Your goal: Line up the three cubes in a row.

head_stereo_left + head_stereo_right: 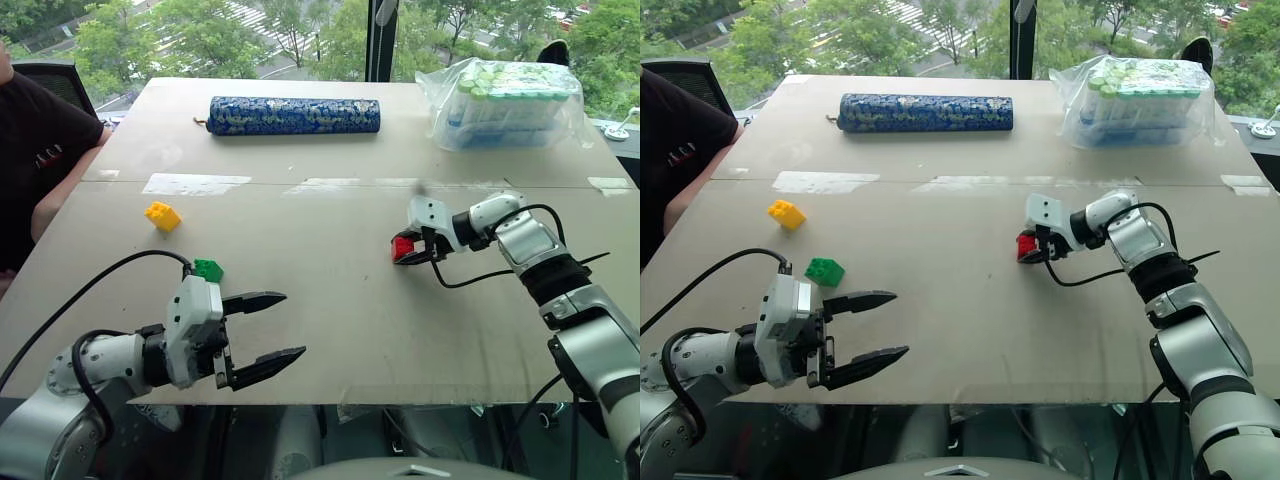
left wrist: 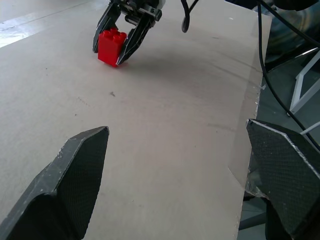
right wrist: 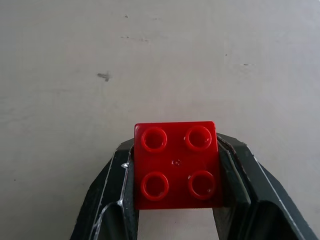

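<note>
grey board tabletop (image 1: 330, 330) by a window carries the work. red cube (image 3: 176, 165) sits pinched between the right gripper (image 1: 408, 250) fingers, studs facing its wrist camera, seemingly touching the board, likely about to be let go. green cube (image 1: 825, 271) lies just beyond the left gripper (image 1: 868, 328), whose jaws gape wide and empty; yellow cube (image 1: 786, 213) lies a little farther out. beyond stand a blue roll (image 1: 294, 115), a bagged pack (image 1: 510, 103), and a seated person (image 1: 40, 150).
</note>
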